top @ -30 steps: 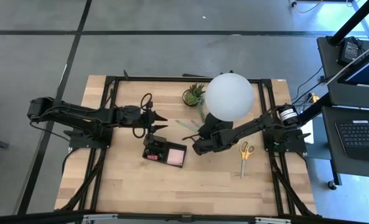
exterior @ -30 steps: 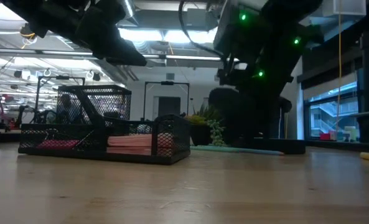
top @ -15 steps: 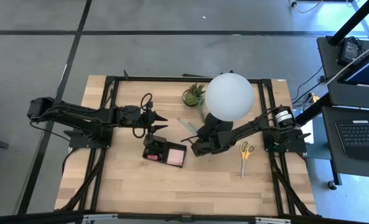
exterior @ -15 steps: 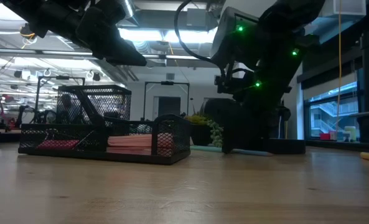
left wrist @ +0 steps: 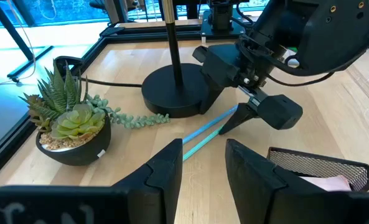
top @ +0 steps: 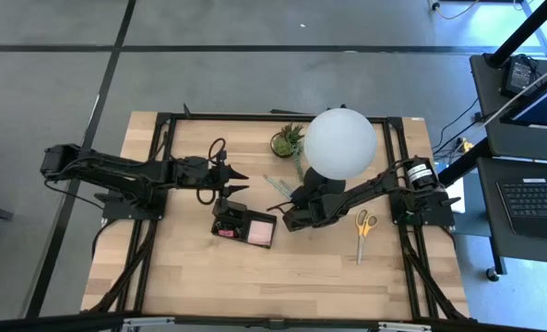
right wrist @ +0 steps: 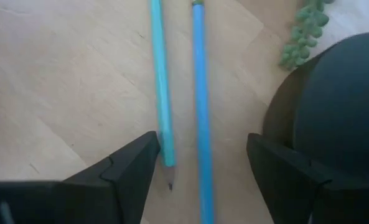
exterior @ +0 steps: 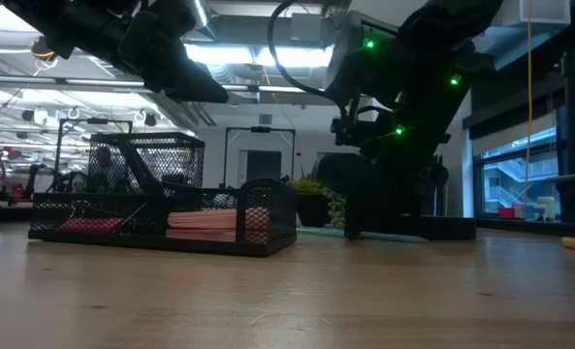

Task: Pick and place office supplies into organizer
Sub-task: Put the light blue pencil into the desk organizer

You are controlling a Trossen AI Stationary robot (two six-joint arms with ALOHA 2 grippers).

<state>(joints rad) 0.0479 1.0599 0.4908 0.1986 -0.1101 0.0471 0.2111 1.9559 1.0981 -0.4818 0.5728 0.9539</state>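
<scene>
Pale wood grain is showing across the tabletop (top: 190,277), framed in black. A black mesh organizer (top: 241,224) is holding a pink sticky-note pad (top: 260,231) and a small pink eraser (top: 225,232). Two light blue pencils (right wrist: 196,93) are lying on the wood, seen pale green from above. Yellow-handled scissors (top: 362,224) are gleaming near the right edge. A white globe lamp (top: 339,143) is rising from a black base (left wrist: 173,93), beside a green succulent (left wrist: 69,118) in a dark pot. Green lights are glowing on the dark right arm (exterior: 403,87).
</scene>
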